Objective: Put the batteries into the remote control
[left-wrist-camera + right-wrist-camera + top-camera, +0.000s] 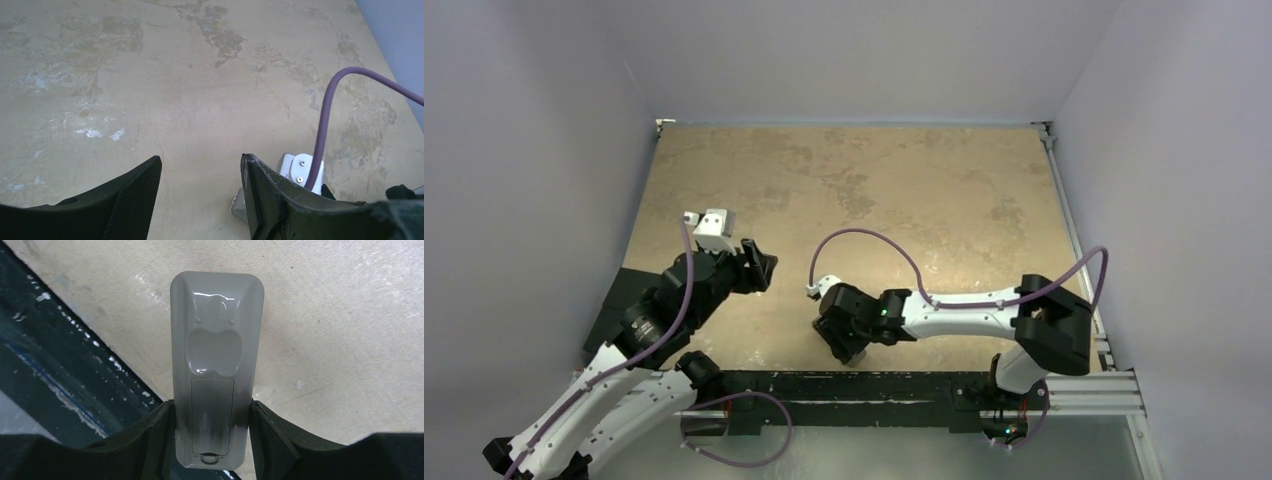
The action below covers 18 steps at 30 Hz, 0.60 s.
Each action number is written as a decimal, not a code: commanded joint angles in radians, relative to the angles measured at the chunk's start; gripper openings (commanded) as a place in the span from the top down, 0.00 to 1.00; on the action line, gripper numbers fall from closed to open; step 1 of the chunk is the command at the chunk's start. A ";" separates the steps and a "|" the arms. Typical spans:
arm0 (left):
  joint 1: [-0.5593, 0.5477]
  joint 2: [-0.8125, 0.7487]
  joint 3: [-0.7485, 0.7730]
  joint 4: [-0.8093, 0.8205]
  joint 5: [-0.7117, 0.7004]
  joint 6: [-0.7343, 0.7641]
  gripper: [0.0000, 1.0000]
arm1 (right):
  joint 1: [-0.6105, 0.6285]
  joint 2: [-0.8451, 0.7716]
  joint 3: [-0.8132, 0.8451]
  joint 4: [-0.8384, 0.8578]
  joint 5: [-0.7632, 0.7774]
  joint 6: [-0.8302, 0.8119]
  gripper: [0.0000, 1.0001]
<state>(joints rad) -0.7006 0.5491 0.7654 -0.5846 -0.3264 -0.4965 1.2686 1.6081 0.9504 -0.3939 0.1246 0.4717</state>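
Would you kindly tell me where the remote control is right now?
In the right wrist view, the remote control is clamped grey back up in the right claw, at the table's near edge beside the dark strip.

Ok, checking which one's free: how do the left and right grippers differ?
The right gripper grips the remote by its sides; the left gripper is open and empty. The right gripper is at the table's near edge; the left gripper is farther in. Both have black fingers.
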 commanded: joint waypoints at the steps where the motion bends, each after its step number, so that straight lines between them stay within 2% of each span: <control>1: 0.006 0.022 -0.026 0.065 0.063 -0.033 0.41 | -0.039 -0.103 -0.035 0.055 -0.090 -0.009 0.60; 9: 0.006 0.114 -0.030 0.120 0.253 0.013 0.43 | -0.184 -0.267 -0.089 0.092 -0.313 -0.107 0.60; 18: 0.006 0.201 0.002 0.177 0.606 0.121 0.46 | -0.317 -0.352 -0.118 0.118 -0.635 -0.202 0.61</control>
<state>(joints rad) -0.7006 0.7368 0.7368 -0.4679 0.0776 -0.4511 0.9924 1.2987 0.8551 -0.3344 -0.2966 0.3351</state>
